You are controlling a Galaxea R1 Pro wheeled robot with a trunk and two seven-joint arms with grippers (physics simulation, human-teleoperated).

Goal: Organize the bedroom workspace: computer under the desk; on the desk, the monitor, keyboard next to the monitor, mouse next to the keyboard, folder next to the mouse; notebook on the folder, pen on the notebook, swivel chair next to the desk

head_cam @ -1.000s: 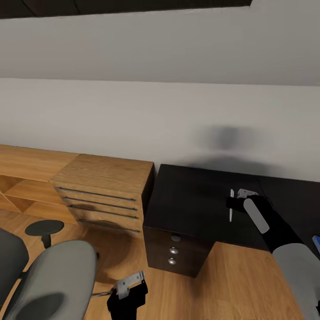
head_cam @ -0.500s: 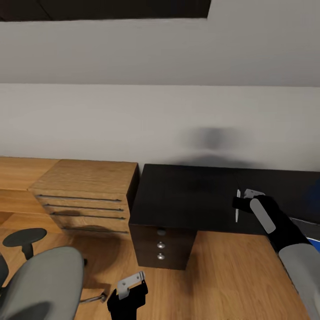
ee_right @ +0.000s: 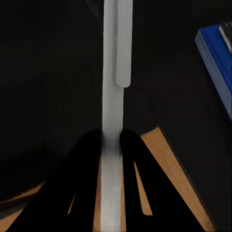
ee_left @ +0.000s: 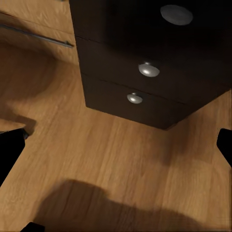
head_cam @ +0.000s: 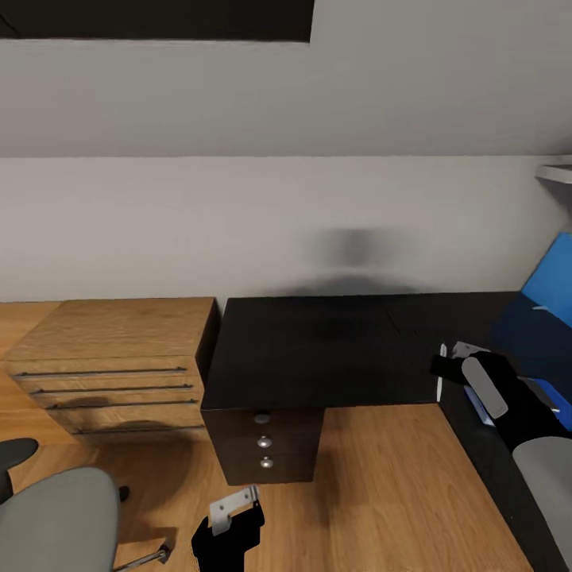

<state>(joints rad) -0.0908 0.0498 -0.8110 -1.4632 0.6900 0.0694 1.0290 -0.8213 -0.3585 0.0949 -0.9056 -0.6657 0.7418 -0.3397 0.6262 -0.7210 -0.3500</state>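
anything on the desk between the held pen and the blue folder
No: in the right wrist view, bare black desk separates the pen from the folder.

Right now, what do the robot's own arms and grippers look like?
The right arm is matte black near the wrist with a pale grey oblong panel, widening to a light grey forearm. The right gripper has black fingers and a silver bracket behind. The left gripper is a black block topped by a silver perforated bracket. No cables or markings show.
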